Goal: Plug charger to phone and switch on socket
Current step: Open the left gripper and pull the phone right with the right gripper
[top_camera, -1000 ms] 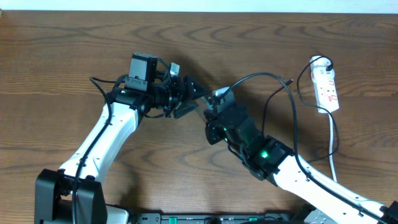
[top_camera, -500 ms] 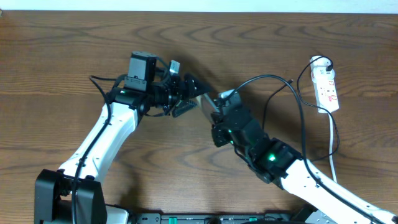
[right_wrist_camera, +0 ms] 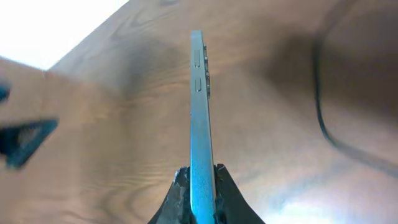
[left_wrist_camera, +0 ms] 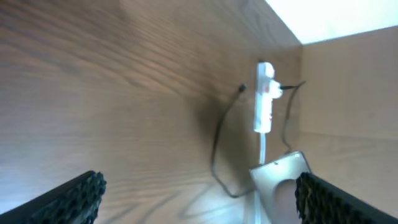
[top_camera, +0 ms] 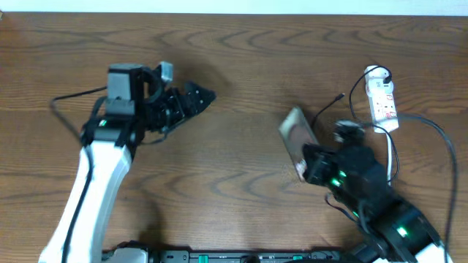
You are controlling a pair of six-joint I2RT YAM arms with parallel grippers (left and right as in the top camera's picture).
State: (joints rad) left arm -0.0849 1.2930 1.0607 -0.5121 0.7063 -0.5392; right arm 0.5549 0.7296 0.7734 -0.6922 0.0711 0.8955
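The right gripper (right_wrist_camera: 198,179) is clenched on the phone (right_wrist_camera: 197,93), holding it on edge over the table (top_camera: 241,190). It is near the loose tip of the charger (left_wrist_camera: 217,143) and the socket (top_camera: 382,98). Well apart, the left gripper (top_camera: 196,98) stands released and empty.

My overhead camera looks straight down on the brown wooden tabletop (top_camera: 241,58), far enough off to take in the white elongated power strip (top_camera: 382,98) near its right edge. My left wrist camera skims low towards that strip from well away. My right wrist camera sits close behind the thin grey rectangular phone (right_wrist_camera: 200,124), seen edge-on, and faces away from the strip. All three views share the phone.
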